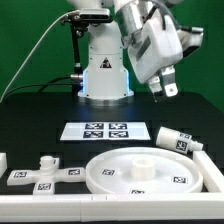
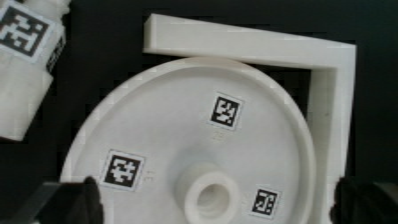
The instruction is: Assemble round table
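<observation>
A Panda arm (image 1: 150, 45) hangs over the black table (image 1: 30, 120), its gripper (image 1: 164, 92) high above the far side of the surface, well clear of every part. In the wrist view the two dark fingertips (image 2: 71, 198) stand wide apart with nothing held between them, and the disc shows far below.

A low white wall (image 1: 100, 210) runs along the near edge and turns up both side edges. The disc (image 1: 150, 172) lies flat inside it, in the near corner on the exterior view's right. Its rim sits close against both bars of that corner, though whether it touches them cannot be told. The raised rim rings a flat floor dotted with small tags, with a round hub and hole (image 2: 217, 190) at the centre.

The marker board (image 1: 105, 130) lies flat mid-table, just beyond the disc. The leg (image 1: 172, 140) rests on its side near the edge on the exterior view's right, just past the disc's far rim. The foot (image 1: 45, 170) sits by the near edge toward the exterior view's left, inside the wall and beside the disc.
</observation>
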### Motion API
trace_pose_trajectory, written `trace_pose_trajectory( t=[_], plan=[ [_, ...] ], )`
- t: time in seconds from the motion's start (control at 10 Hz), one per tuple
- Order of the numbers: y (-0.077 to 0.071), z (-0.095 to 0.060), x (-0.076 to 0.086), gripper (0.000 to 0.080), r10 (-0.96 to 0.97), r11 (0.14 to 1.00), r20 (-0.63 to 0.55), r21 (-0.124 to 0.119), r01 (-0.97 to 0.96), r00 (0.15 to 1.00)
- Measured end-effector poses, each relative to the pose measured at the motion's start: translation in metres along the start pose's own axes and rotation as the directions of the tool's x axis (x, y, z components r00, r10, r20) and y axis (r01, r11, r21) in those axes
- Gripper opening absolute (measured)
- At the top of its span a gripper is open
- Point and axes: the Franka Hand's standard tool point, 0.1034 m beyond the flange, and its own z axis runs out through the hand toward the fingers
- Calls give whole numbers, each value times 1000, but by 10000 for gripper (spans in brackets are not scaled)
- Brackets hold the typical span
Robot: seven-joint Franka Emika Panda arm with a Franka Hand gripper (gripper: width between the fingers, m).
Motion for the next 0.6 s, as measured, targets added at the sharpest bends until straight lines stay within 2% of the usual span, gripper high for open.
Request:
trace_pose_trajectory(
  t=[0.3,0.5,0.6],
  plan=[
    [2,3,1,648,-2,1000,-1,-7,2,1000],
    [-5,4,6,648,-149,989,-7,-13,149,989],
    [-7,9,5,648,-214,977,-9,-24,213,977]
  ],
)
